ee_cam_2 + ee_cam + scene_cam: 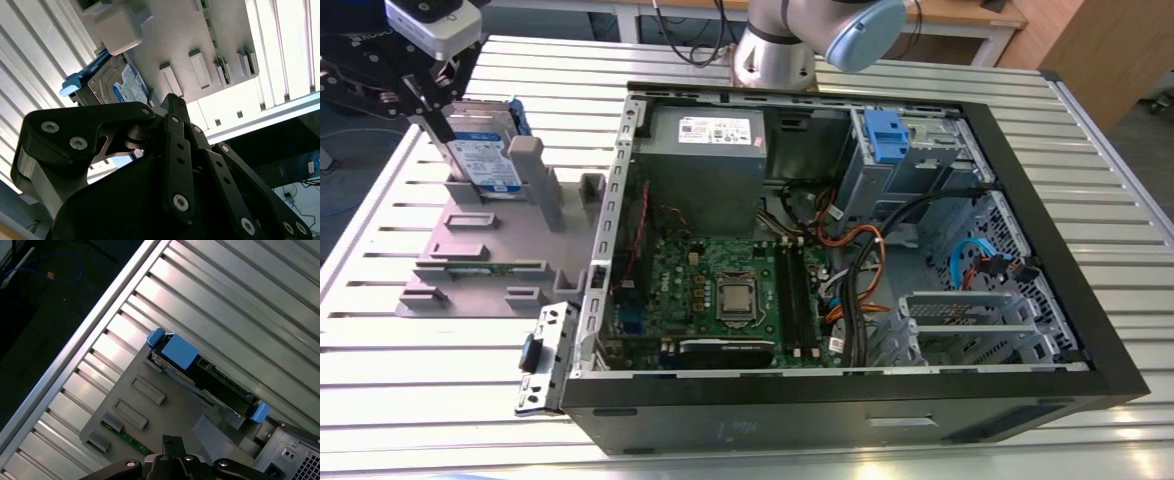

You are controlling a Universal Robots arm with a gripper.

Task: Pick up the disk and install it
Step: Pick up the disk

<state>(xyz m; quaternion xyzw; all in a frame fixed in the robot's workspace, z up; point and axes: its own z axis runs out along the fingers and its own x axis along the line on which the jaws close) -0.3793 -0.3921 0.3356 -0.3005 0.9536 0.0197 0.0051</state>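
Spanning the scene, a slatted aluminium table (400,360) carried a grey plastic stand (480,250) directly under the gripper (434,125). An open computer case (854,415) sat well apart from the gripper, toward the exterior view's right. Inside the case lay a green motherboard (720,285), a grey power-supply box (707,150), a blue drive cage (887,135) and loose cables (854,240). A dark floor (45,300) showed past the table's edge in the first wrist view, and a wooden panel (1107,60) stood beyond the table in the exterior view.

The disk (487,155) stood upright on its edge in the stand, just below the gripper and beside an upright post (527,165). Its white-and-blue label was turned toward the exterior camera. A blue bracket (179,351) framed the disk, its ends sticking out at both sides in the first wrist view. A thin green circuit strip (494,268) lay in a slot of the stand, farther from the gripper than the disk.

The arm (787,45) rose as a grey column from behind the case, with a pale blue joint cap at its bend. Its wrist hung above the stand with the gripper pointing down at the disk's upper edge. The gripper was close beside the disk. Whether it touched the disk could not be told, but it was clenched, with nothing in its grip.
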